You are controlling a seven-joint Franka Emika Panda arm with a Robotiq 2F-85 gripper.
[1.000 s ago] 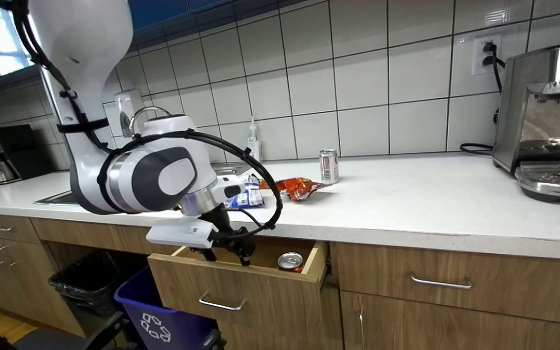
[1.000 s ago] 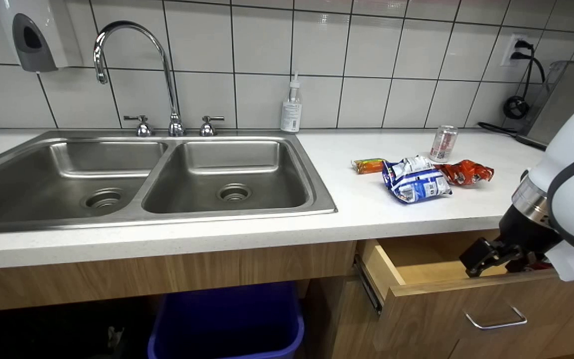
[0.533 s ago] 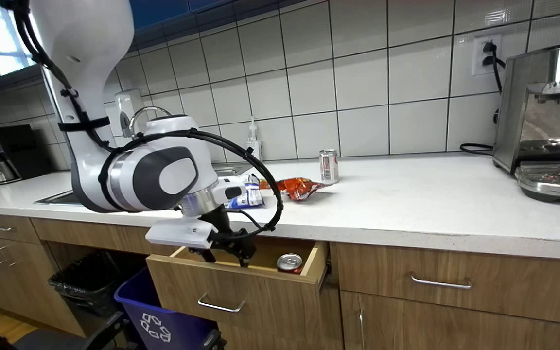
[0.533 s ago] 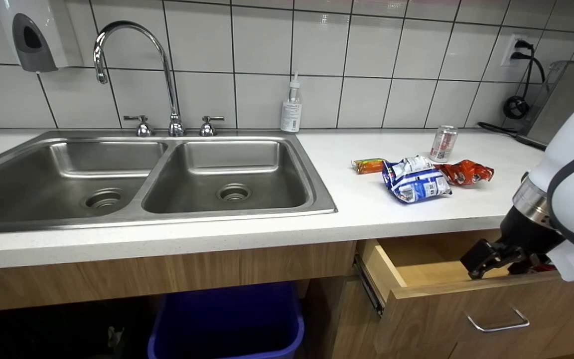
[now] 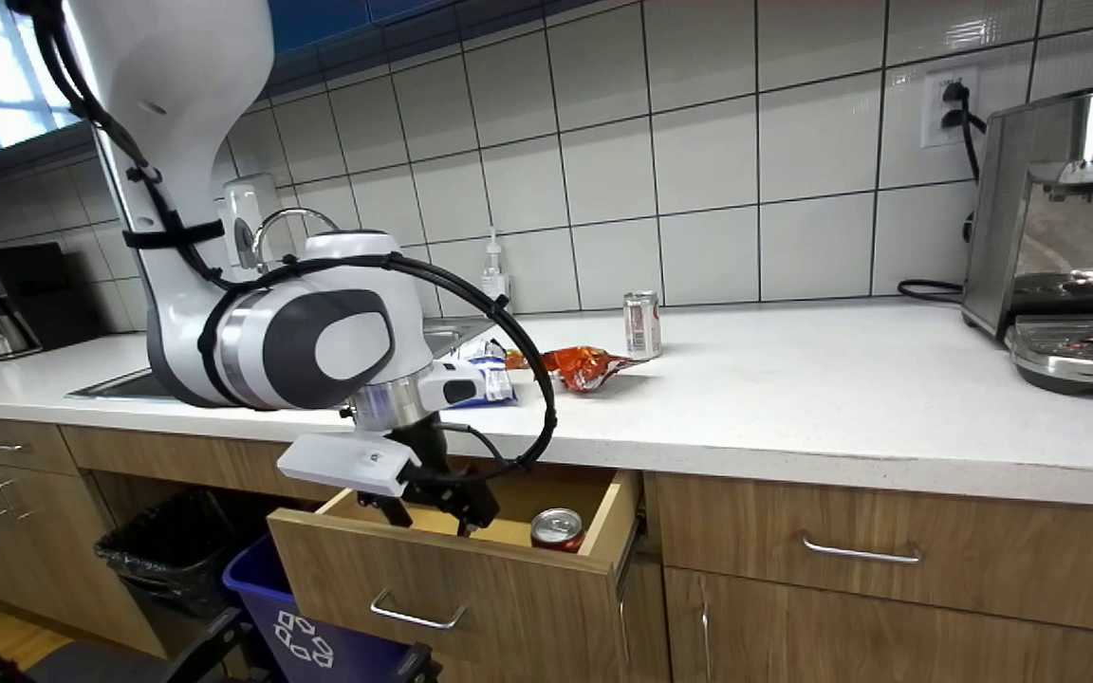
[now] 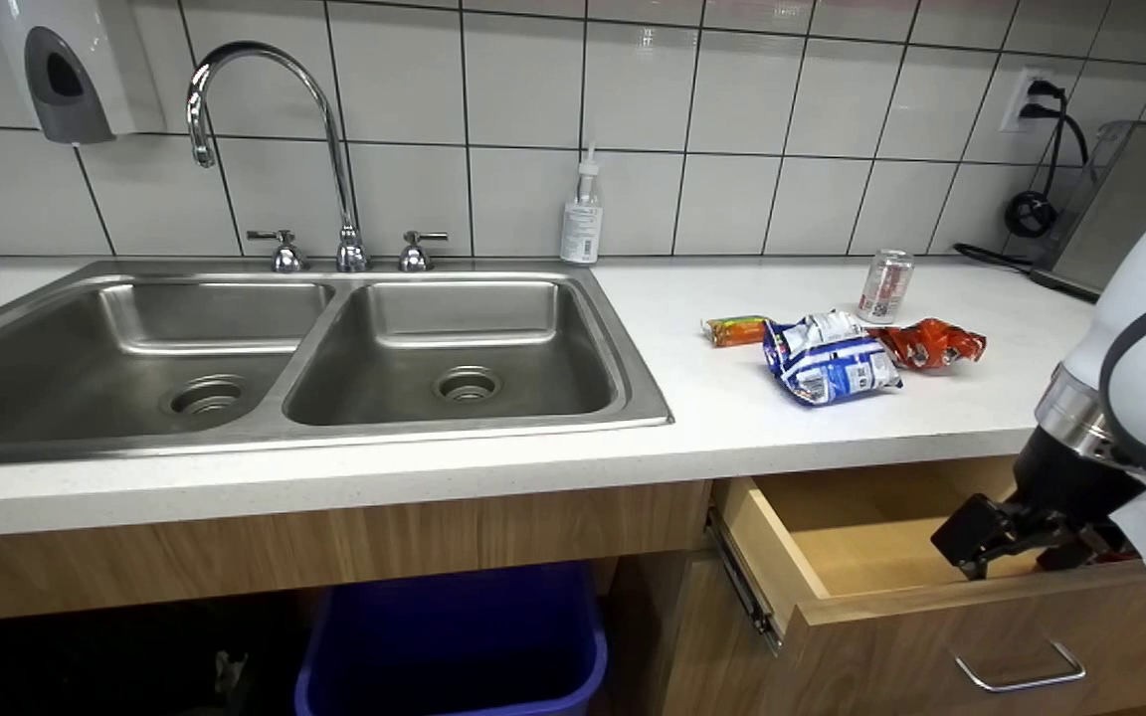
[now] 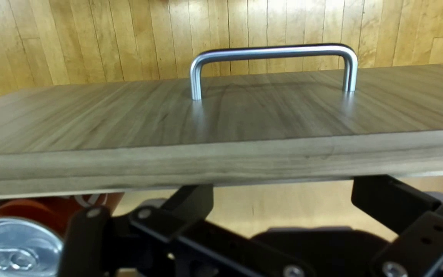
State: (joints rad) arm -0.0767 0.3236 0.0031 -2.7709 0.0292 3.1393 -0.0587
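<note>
The counter [image 5: 822, 379] is brightly lit. Glare pales the wrist view's floor [image 7: 121, 38]; deep shadow fills the under-sink space [image 6: 115, 656].

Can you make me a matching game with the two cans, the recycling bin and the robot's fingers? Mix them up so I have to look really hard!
Things
1. Red can
2. Silver can
3. Recycling bin
4. Robot's fingers

Places, colours and states
A. Standing on the white counter
B. Black and spread apart
C. Standing in the open drawer
D. Blue-purple

Right pairs
1-C
2-A
3-D
4-B
</note>
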